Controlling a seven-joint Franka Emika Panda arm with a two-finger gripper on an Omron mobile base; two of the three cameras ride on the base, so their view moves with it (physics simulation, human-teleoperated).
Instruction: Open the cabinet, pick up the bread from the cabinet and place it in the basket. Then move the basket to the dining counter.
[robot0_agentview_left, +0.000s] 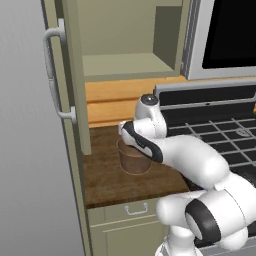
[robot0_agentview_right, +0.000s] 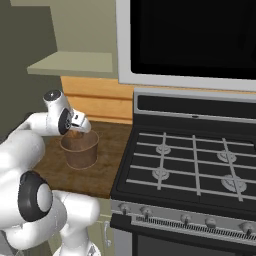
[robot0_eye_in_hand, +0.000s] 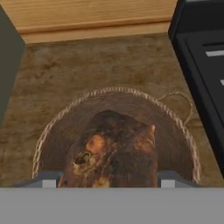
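Cabinet (robot0_agentview_left: 70, 75): left of the gripper and above it, door swung open, shelf bare.
Gripper (robot0_eye_in_hand: 109, 181): directly over the basket, pointing down, fingers spread wide on either side of the bread.
Bread (robot0_eye_in_hand: 113, 151): dark brown loaf between the fingers, down inside the basket; whether the pads touch it cannot be told.
Basket (robot0_agentview_left: 134, 161): just under the gripper, upright on the worktop (robot0_agentview_left: 107, 180).
Stove (robot0_agentview_right: 195, 165): right of the gripper, beside the worktop.

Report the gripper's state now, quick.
Gripper: jaws wide, the bread between the fingertips, over the basket; whether it grips the bread cannot be told.
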